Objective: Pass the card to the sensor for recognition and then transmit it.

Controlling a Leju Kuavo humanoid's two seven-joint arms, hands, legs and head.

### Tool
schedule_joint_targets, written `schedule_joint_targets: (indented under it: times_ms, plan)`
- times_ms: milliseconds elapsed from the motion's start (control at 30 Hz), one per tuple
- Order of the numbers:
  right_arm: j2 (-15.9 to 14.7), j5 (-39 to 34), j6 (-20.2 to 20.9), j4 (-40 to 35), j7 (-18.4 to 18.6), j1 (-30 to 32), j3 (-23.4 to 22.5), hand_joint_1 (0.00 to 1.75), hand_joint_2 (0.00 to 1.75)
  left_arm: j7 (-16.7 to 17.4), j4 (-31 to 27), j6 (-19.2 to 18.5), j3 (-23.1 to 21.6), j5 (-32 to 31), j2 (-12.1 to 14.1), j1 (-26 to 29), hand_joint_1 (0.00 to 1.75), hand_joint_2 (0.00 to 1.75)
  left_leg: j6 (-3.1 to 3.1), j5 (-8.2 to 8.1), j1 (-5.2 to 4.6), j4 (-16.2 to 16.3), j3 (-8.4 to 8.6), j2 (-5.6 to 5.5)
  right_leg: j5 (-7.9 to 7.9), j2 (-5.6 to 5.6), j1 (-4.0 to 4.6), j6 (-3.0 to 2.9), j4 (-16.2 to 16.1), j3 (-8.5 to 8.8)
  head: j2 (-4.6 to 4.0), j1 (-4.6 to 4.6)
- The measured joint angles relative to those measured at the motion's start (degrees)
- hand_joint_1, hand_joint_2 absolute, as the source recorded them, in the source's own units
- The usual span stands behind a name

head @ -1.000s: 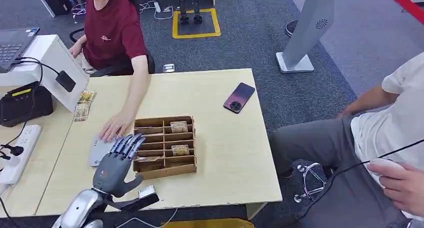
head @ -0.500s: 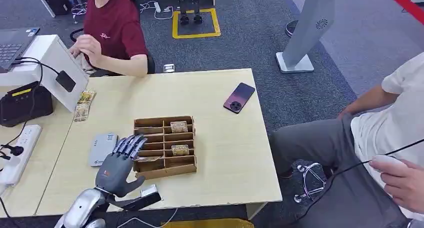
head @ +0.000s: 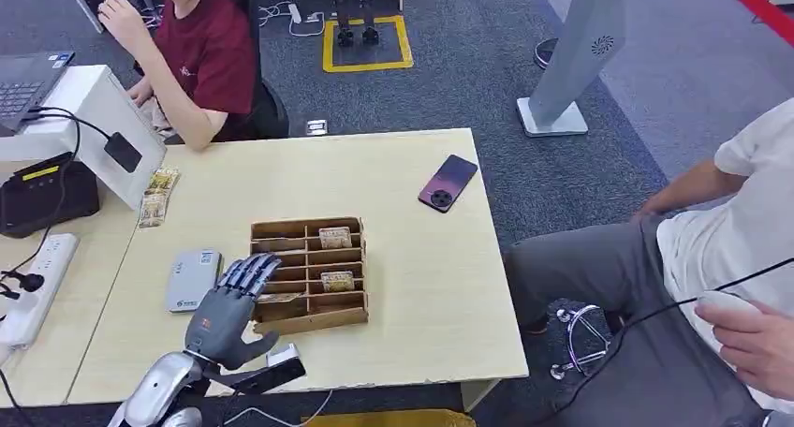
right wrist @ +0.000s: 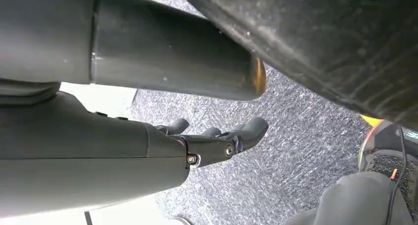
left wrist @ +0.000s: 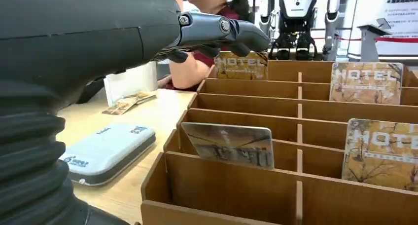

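One card (left wrist: 228,144) leans in the near-left slot of the wooden tray (head: 354,313), under the left hand (head: 227,305), which hovers w/ fingers spread, holding nothing. Reader (head: 192,279) lies just beside tray on table (head: 421,287). Risks: fingers catch a divider, shove tray, or card slips from a thin-edge pinch. Right hand (right wrist: 217,138) hangs over floor, fingers loosely apart, empty.

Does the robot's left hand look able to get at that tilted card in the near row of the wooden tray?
Probably yes. The left robot hand hovers open over the tray's left side, right by the leaning card. The slot is open on top and nothing covers the card.
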Motion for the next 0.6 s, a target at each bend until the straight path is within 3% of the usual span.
schedule_joint_targets:
  times_ms: [100, 133, 600]
  plan:
    - [0.0, 0.0, 0.0, 0.0, 0.0, 0.0, 0.1, 0.0, 0.0, 0.0, 0.0, 0.0, 0.0, 0.0, -0.1, 0.0, 0.0, 1.75, 0.0, 0.0, 0.0, 0.0, 0.0, 0.0, 0.0, 0.0, 0.0, 0.0, 0.0, 0.0, 0.0, 0.0]
    - [0.0, 0.0, 0.0, 0.0, 0.0, 0.0, 0.2, 0.0, 0.0, 0.0, 0.0, 0.0, 0.0, 0.1, -0.2, 0.0, 1.75, 1.75, 0.0, 0.0, 0.0, 0.0, 0.0, 0.0, 0.0, 0.0, 0.0, 0.0, 0.0, 0.0, 0.0, 0.0]
    - [0.0, -0.2, 0.0, 0.0, 0.1, 0.0, 0.4, 0.0, 0.0, -0.4, 0.0, -0.1, 0.0, -0.5, 0.2, 0.0, 1.75, 1.75, 0.0, 0.0, 0.0, 0.0, -0.01, 0.0, 0.0, 0.0, 0.0, 0.0, 0.0, 0.01, 0.0, 0.0]
